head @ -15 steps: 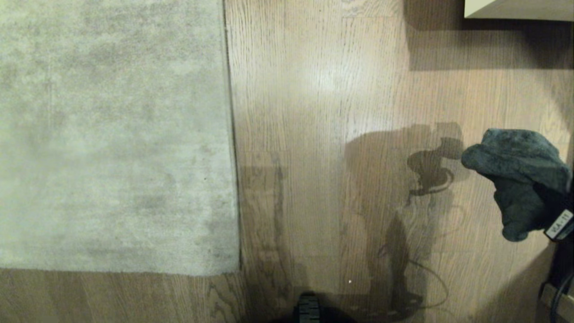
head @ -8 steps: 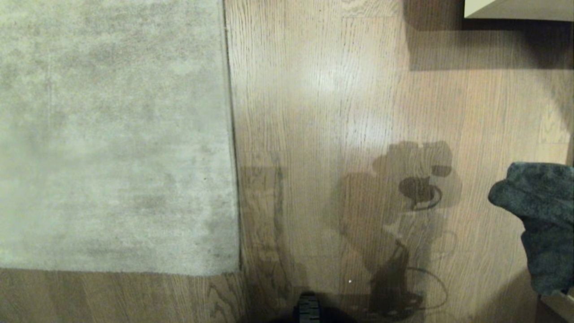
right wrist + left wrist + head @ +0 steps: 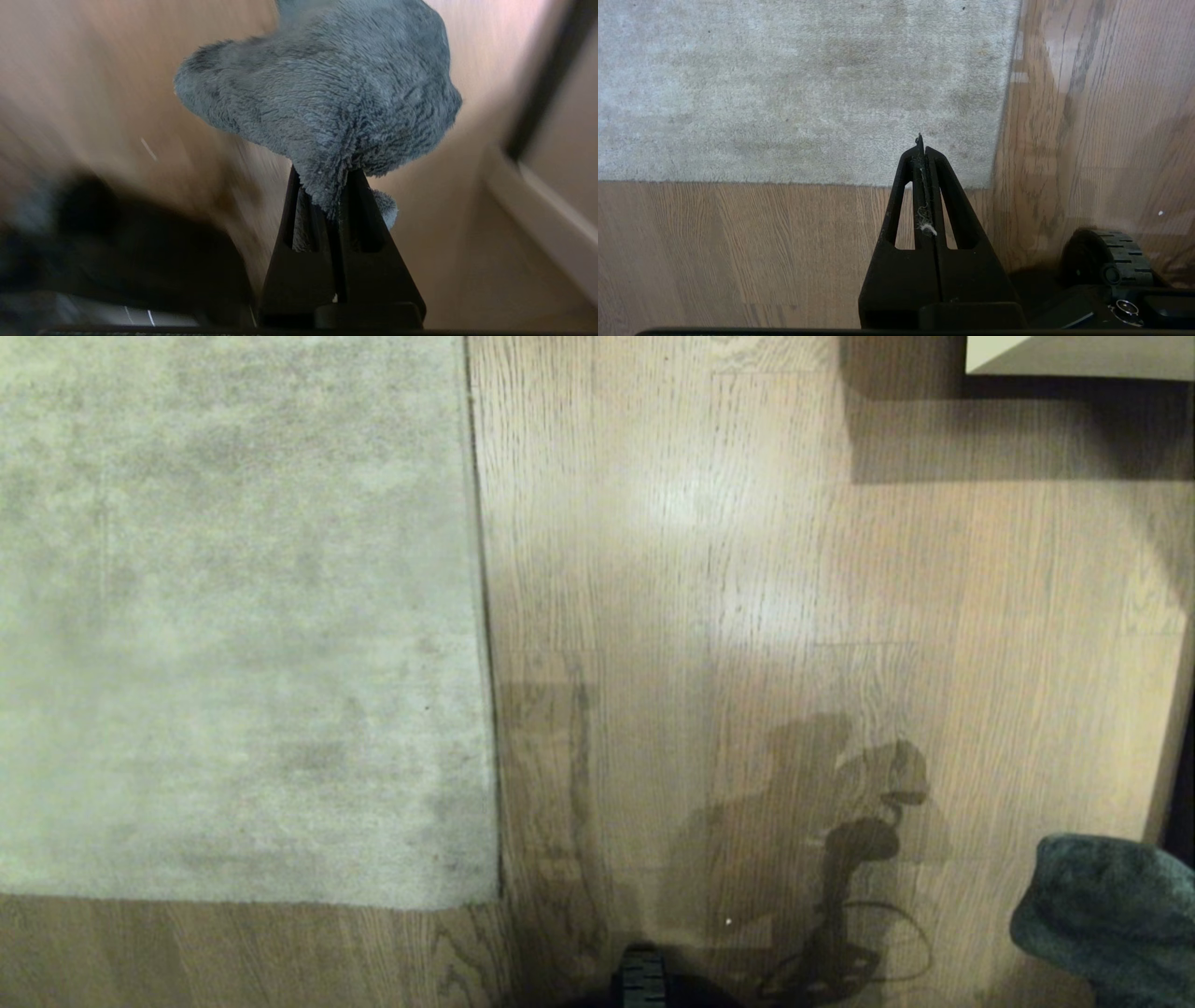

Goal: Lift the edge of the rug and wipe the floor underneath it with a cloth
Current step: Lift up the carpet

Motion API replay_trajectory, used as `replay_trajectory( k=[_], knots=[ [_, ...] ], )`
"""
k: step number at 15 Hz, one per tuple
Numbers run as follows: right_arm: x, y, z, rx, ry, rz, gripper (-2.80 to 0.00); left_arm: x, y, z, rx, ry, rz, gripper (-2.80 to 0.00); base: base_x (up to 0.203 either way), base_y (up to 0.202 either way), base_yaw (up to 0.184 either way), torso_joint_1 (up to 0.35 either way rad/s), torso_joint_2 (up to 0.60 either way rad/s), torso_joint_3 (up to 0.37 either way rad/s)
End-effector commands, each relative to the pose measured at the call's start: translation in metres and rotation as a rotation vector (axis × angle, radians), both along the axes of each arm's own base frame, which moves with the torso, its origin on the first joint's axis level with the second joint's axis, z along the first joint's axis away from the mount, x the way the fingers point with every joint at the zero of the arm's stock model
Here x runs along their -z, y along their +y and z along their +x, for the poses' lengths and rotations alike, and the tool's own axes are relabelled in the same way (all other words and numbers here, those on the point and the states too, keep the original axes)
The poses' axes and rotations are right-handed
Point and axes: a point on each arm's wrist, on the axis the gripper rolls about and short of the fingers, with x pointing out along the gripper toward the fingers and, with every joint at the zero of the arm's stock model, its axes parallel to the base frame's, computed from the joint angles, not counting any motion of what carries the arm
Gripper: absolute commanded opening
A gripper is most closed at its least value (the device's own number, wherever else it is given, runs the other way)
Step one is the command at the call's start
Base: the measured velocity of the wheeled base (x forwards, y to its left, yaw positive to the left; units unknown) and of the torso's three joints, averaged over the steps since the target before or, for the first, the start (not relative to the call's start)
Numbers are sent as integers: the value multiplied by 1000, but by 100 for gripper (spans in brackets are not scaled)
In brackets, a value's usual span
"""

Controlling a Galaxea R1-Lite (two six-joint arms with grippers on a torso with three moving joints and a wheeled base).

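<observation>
Wood-grain plank floor takes up most of what the head camera sees, with the rug lying dead flat on the left side, its near right corner showing and one bound edge running straight away from the robot, so the visible long line of it points forward. The rug's not lifted yet as far as I can tell. It's a short-pile thing with a thin edge, so my guess is it's floppy rather than stiff but heavy-ish just from sheer size. Best bet is probably pinching that bound edge right near the corner, where it should peel up easiest. The left end effector hangs above exactly that corner in its wrist view, jaws pressed fully together with nothing in them apart from a bit of lint. The cloth is over at the lower right of the head view, well apart from the rug, and it's soft, fuzzy and light, basically a lump with no real long axis, flopping over the tips. The right end effector has its jaws clamped tight on a fold of it. A pale piece of furniture pokes in at the far right corner.
</observation>
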Motion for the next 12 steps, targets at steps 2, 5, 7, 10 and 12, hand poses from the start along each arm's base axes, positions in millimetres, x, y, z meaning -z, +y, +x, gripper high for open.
replay_trajectory(
  k=[2, 5, 7, 10, 12],
  knots=[
    [7, 0, -3, 12, 57, -12, -280, 0, 0, 0, 0, 0, 0, -280, 0, 0, 0, 0, 0, 0],
    [7, 0, -3, 26, 52, 34, -280, 0, 0, 0, -1, 2, 0, -280, 0, 0, 0, 0, 0, 0],
    [7, 0, -3, 31, 51, 46, -280, 0, 0, 0, -1, 1, -1, -280, 0, 0, 0, 0, 0, 0],
    [7, 0, -3, 31, 51, 46, -280, 0, 0, 0, -1, 0, 0, -280, 0, 0, 0, 0, 0, 0],
    [7, 0, -3, 15, 51, 45, -280, 0, 0, 0, -1, 2, 0, -280, 0, 0, 0, 0, 0, 0]
  ],
)
